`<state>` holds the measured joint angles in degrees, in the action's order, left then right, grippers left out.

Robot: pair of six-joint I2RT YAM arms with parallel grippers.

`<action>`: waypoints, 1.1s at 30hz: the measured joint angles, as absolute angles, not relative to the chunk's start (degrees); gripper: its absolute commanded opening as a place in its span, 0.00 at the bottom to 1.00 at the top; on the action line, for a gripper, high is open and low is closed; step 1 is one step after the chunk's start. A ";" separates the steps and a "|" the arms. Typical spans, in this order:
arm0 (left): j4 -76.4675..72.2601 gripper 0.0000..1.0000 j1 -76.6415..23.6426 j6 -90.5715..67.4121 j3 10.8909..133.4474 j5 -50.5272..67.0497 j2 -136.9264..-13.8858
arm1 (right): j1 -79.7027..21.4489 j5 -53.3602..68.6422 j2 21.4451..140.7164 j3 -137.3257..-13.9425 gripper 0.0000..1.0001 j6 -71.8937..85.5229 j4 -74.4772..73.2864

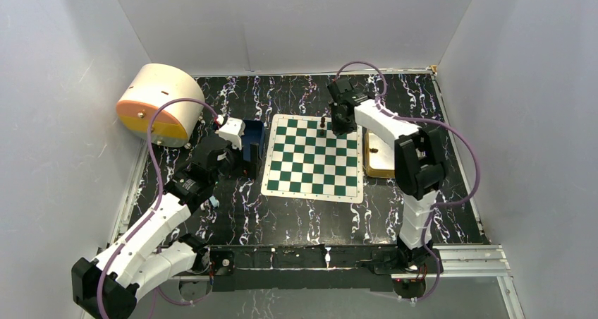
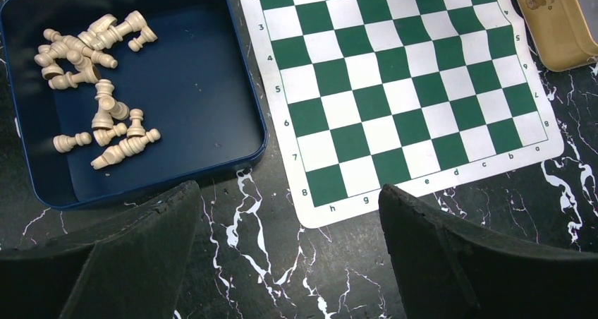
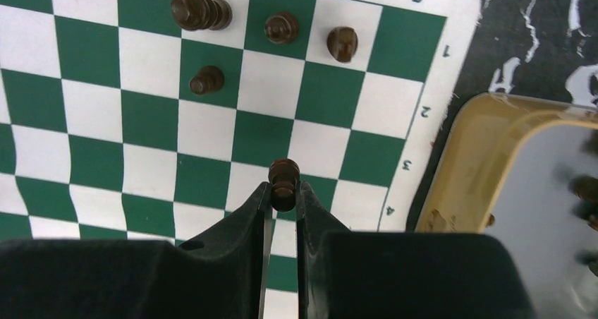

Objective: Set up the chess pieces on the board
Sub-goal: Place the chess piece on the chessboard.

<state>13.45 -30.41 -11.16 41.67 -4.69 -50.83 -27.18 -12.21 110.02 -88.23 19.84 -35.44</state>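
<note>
The green and white board [image 1: 314, 158] lies mid-table. In the right wrist view several dark chess pieces stand near the board's corner: one [image 3: 201, 12] standing tall on the first row, two upright beside it [image 3: 281, 27] [image 3: 342, 43], and one [image 3: 206, 80] a row nearer. My right gripper [image 3: 283, 192] is shut on a dark pawn [image 3: 284, 177], held above the board [image 3: 148, 121] near its right edge. My left gripper [image 2: 289, 213] stands wide open over the bare table, just off the board's corner [image 2: 331, 206], with nothing between its fingers.
A blue tray [image 2: 247, 86] left of the board holds several cream pieces [image 2: 99, 86]. A gold tin tray [image 3: 458, 171] sits right of the board with blurred dark pieces inside. A round cream and orange container [image 1: 156, 104] stands at the far left.
</note>
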 measured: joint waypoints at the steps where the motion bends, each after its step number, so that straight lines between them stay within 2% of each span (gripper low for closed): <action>1: 13.45 0.94 -30.41 -11.16 41.67 -4.71 -50.78 | -27.35 -12.23 111.00 -88.79 0.23 19.81 -35.46; 9: 13.47 0.94 -30.41 -11.16 41.67 -4.71 -50.76 | -27.35 -12.23 118.19 -93.25 0.25 19.68 -35.42; 33: 13.45 0.94 -30.41 -11.14 41.67 -4.71 -50.54 | -27.53 -12.25 123.90 -99.63 0.25 19.51 -35.86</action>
